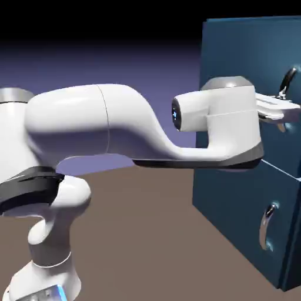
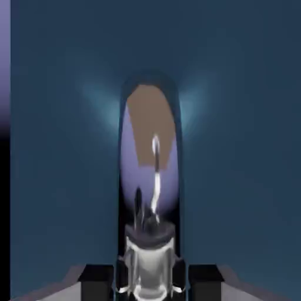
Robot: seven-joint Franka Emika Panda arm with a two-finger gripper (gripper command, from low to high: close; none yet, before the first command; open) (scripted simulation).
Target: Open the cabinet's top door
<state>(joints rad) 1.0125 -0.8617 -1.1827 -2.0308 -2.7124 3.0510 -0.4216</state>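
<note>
The dark-blue cabinet (image 1: 294, 247) stands at the right of the exterior view. Its top door (image 1: 241, 53) is the upper panel, carrying a long curved silver handle (image 1: 288, 78). My gripper (image 1: 284, 113) reaches horizontally to that handle and is shut on it. In the hand view the door panel (image 2: 59, 147) fills the picture. The mirror-like handle (image 2: 150, 176) rises up the middle from between my fingers (image 2: 97, 274), with my gripper (image 2: 150, 281) closed on its near end. The door lies flush with the cabinet front.
Below the top door is the lower blue panel (image 1: 232, 217) with its shorter silver handle (image 1: 267, 226). My white arm (image 1: 117, 126) spans the exterior view from the left. Brown table surface (image 1: 147, 235) lies under it.
</note>
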